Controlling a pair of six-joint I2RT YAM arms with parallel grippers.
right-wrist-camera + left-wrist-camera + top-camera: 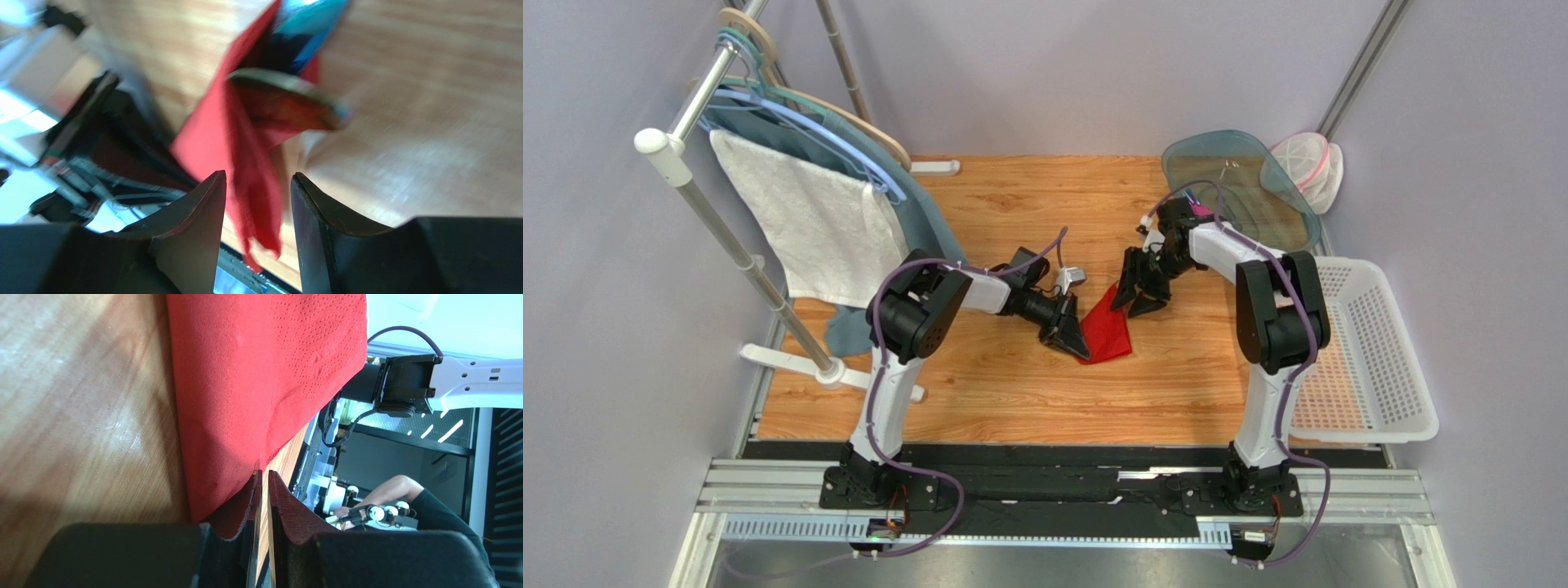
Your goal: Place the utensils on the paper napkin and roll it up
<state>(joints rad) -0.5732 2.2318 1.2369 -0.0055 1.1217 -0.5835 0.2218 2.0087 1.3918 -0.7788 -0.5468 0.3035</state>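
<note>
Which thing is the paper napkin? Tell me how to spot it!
Find the wooden table. At its middle, the left end effector pinches the paper napkin. It is the only bright red sheet; the hanging towel is white.

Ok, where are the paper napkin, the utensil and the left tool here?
paper napkin (264, 386): left wrist view, on its dotted red face.
utensil (288, 103): right wrist view, on its rounded shiny end.
left tool (264, 481): left wrist view, between its tips pinching the napkin's edge.

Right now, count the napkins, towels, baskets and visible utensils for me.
paper napkin: 1
towel: 1
basket: 1
utensils: 1, a blurred spoon in the napkin's fold; any others are hidden
Total: 4
</note>
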